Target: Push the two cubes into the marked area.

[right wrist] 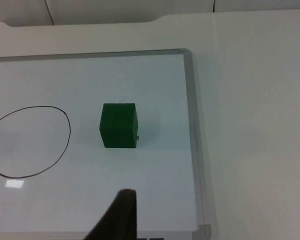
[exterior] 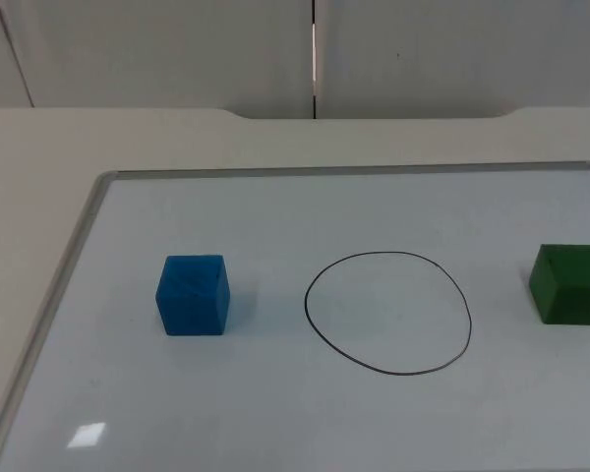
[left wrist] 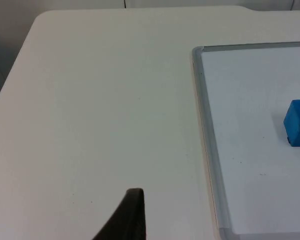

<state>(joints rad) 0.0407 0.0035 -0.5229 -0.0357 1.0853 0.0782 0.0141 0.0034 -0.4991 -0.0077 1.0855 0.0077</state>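
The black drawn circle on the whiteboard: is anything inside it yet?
Nothing lies inside the black drawn circle, just bare whiteboard. The blue cube sits outside it on one side, the green cube outside on the other. Nothing covers the circle's inside.

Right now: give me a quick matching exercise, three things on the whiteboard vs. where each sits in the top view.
Things:
1. blue cube
2. green cube
3. drawn circle

Places:
A. near the whiteboard's right edge
B. mid-board, nothing inside it
C. left of the outline, apart from it

Pairs: 1-C, 2-A, 3-B.

Both cubes sit outside the circle. The left gripper's fingertip is over bare table, the right gripper's over the board near the green cube.
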